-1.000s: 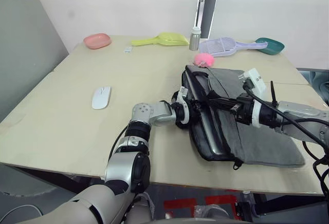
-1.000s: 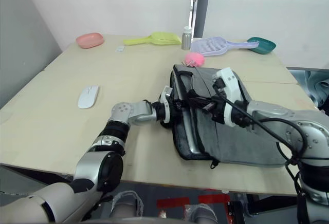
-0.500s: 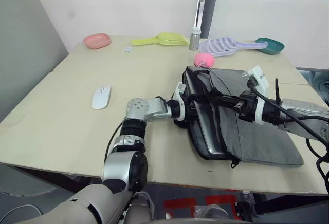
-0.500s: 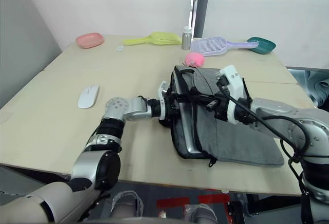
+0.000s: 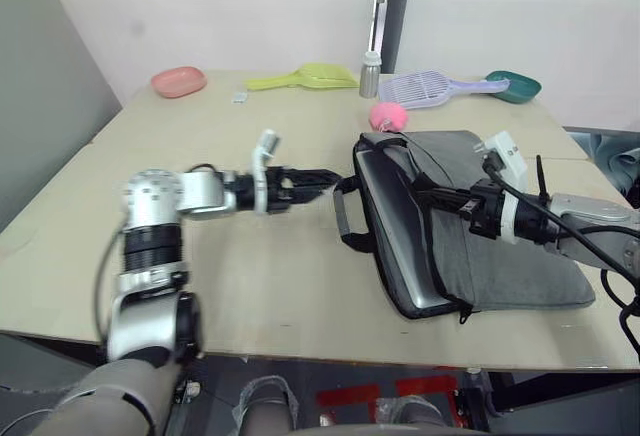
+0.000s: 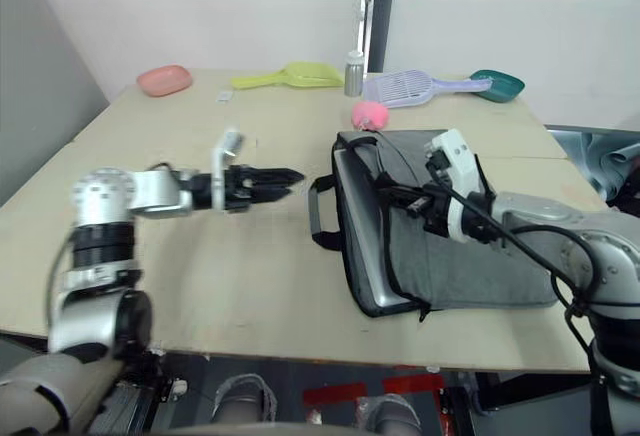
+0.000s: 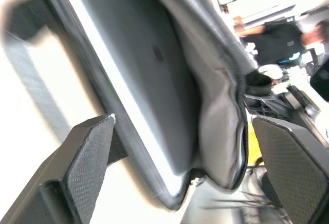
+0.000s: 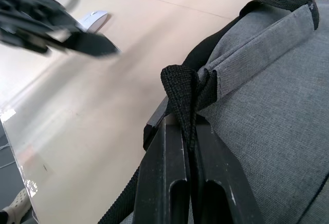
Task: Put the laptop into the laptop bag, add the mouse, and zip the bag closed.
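The grey laptop bag (image 5: 505,256) lies flat at the right of the table, its mouth facing left. The silver laptop (image 5: 395,241) sits inside it, with its edge showing in the opening. My right gripper (image 5: 428,194) is shut on the bag's upper black strap handle (image 8: 181,88), holding the top flap raised. My left gripper (image 5: 325,176) hovers open over the table just left of the bag, touching nothing. Its fingers (image 7: 87,152) stand wide apart, pointing at the bag's mouth. The white mouse (image 8: 94,18) lies on the table beyond the left gripper.
The bag's lower handle (image 5: 345,218) lies loose on the table. A pink plush toy (image 5: 388,116) sits by the bag's far corner. Along the back edge stand a pink dish (image 5: 178,81), yellow scoop (image 5: 305,78), small bottle (image 5: 371,74), lavender scoop (image 5: 435,86) and teal bowl (image 5: 513,86).
My left gripper has pulled back out of the bag's mouth and moved left, clear of the bag. The right gripper still holds the strap. The camera has shifted slightly.
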Robot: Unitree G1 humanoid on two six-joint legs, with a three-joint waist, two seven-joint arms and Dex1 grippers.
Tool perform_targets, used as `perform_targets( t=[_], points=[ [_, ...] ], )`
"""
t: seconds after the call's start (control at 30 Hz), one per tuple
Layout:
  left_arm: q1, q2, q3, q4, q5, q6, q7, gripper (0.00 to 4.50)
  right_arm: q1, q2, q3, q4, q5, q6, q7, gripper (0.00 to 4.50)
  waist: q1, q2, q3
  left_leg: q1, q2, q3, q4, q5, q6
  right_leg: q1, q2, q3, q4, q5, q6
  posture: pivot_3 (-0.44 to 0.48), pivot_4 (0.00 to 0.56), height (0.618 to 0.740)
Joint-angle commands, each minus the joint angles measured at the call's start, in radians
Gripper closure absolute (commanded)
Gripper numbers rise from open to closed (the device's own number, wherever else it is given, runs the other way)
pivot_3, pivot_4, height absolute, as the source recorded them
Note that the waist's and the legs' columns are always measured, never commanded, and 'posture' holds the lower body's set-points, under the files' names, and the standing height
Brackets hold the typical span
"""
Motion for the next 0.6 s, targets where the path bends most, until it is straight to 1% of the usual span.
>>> perform_targets(
  t=[0.03, 0.13, 0.27, 0.33, 0.43, 0.5, 0.6],
  points=[
    [0.093, 0.149, -0.053, -0.217, 0.028, -0.129, -0.256, 0.05, 0.003, 0.037, 0.012, -0.008, -0.018, -0.028, -0.004, 4.50, -0.001, 0.000, 0.000, 0.000, 0.000, 0.000, -0.001, 0.000, 0.000, 0.000, 0.000, 0.000, -0.001, 0.000, 0.000, 0.000, 0.150, 0.740],
    [0.177, 0.259, -0.083, -0.286, 0.092, -0.258, -0.422, 0.05, 0.018, 0.069, 0.050, -0.007, -0.065, -0.031, 0.000, 4.50, -0.001, 0.001, 0.000, 0.000, 0.000, 0.000, -0.002, 0.000, 0.000, 0.000, 0.000, -0.001, -0.002, -0.001, -0.001, 0.000, 0.150, 0.740],
    [0.251, 0.351, -0.056, -0.318, 0.083, -0.323, -0.577, 0.05, 0.032, 0.099, 0.076, 0.004, -0.111, -0.036, 0.014, 4.50, -0.003, 0.001, 0.000, 0.000, 0.000, 0.000, -0.002, 0.000, 0.000, 0.000, 0.000, -0.001, -0.002, -0.001, -0.001, 0.000, 0.150, 0.740],
    [0.304, 0.405, -0.064, -0.336, 0.113, -0.371, -0.658, 0.05, 0.034, 0.109, 0.082, 0.007, -0.124, -0.036, 0.021, 4.50, -0.006, 0.001, 0.000, 0.000, 0.000, 0.001, -0.002, 0.000, 0.000, 0.000, 0.000, -0.001, -0.002, -0.001, -0.001, 0.000, 0.150, 0.740],
    [0.399, 0.494, -0.058, -0.323, 0.190, -0.474, -0.772, 0.05, 0.038, 0.124, 0.102, 0.007, -0.146, -0.035, 0.037, 4.50, -0.009, 0.001, 0.000, 0.001, 0.000, 0.001, -0.004, 0.000, 0.000, 0.000, 0.000, -0.001, -0.002, -0.001, -0.001, 0.000, 0.150, 0.740],
    [0.415, 0.524, -0.043, -0.280, 0.215, -0.512, -0.807, 0.05, 0.038, 0.131, 0.110, 0.016, -0.156, -0.032, 0.042, 4.50, -0.007, 0.001, 0.000, 0.002, 0.001, 0.001, -0.004, 0.000, 0.000, 0.000, 0.000, -0.001, -0.002, -0.001, -0.001, 0.000, 0.150, 0.740],
    [0.426, 0.560, -0.026, -0.218, 0.265, -0.575, -0.847, 0.00, 0.039, 0.140, 0.107, 0.026, -0.152, -0.024, 0.060, 3.55, -0.006, 0.001, 0.000, 0.002, 0.001, 0.001, -0.004, 0.000, 0.000, 0.000, 0.000, -0.001, -0.001, -0.001, -0.001, 0.000, 0.150, 0.740]
  ],
)
